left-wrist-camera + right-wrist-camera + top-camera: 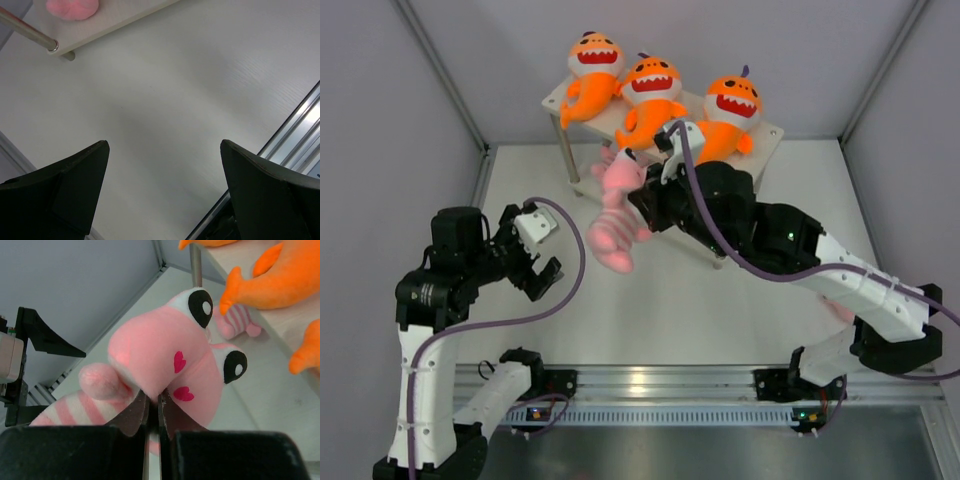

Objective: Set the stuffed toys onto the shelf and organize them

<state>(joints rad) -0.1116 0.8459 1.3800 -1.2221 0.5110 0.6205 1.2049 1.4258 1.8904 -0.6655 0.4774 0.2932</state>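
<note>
Three orange shark plushes (592,75) (650,95) (728,115) lie in a row on the top tier of the white shelf (558,98). My right gripper (640,195) is shut on a pink striped plush (616,220) and holds it in the air in front of the shelf. In the right wrist view the fingertips (145,402) pinch the pink plush (160,355) under its face. A second pink striped plush (237,320) sits on the lower tier, and shows in the left wrist view (72,7). My left gripper (535,268) is open and empty over the table, also seen in the left wrist view (165,150).
A bit of pink (840,310) shows behind the right arm at the right. A silver shelf leg (27,32) stands ahead of the left gripper. An aluminium rail (650,385) runs along the near edge. Grey walls close in the table.
</note>
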